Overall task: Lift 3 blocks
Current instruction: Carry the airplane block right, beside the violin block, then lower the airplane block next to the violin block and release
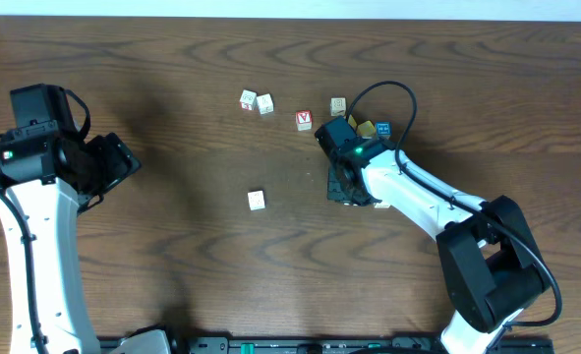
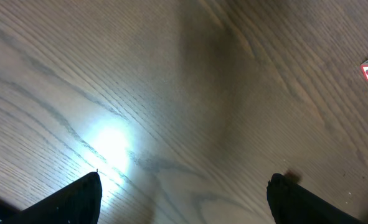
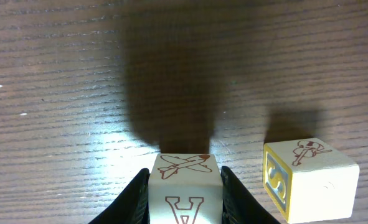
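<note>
Jaws of the right gripper, right of the middle and tipped down, squeeze a cream block with a red plane drawing; left gripper hangs at the left, jaws wide, holding nothing; brown wood table; yellow-sided block sits just right of the held one; second cream block lies alone mid-table, free room all around.

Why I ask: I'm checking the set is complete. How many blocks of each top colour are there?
Cream-topped blocks: 6, one held in the right gripper
Red-letter block: 1
Yellow blocks: 2
Blue block: 1
Total: 10
</note>
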You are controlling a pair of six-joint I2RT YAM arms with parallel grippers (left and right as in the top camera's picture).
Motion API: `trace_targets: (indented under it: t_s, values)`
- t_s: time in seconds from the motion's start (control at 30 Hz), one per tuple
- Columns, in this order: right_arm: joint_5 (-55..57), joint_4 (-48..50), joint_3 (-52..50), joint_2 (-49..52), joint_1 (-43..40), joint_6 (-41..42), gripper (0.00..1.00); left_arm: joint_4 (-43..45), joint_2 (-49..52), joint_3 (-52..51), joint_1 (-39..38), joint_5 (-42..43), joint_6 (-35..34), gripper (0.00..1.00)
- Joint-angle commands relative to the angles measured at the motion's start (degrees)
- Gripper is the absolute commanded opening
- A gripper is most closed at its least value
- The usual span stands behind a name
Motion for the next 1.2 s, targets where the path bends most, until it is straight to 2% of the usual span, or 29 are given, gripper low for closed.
trace_targets:
  t_s: [0.0,0.33,1.17]
  values:
    - [2.1,-0.2,0.1,-1.5,-0.5,0.1,0.19,-0.2,0.1,0.6,0.3,-0.3,-0.5,0.85]
    - [4.4,-3.0,0.1,-1.5,-0.8,0.1,0.2,-0.2,0.1,0.6,0.3,-0.3,-0.5,0.85]
    - [1.6,-1.2,-0.9,-1.3,-2.7,-0.7,0.22,-0.2,0.1,0.6,0.3,-0.3,-0.5,0.85]
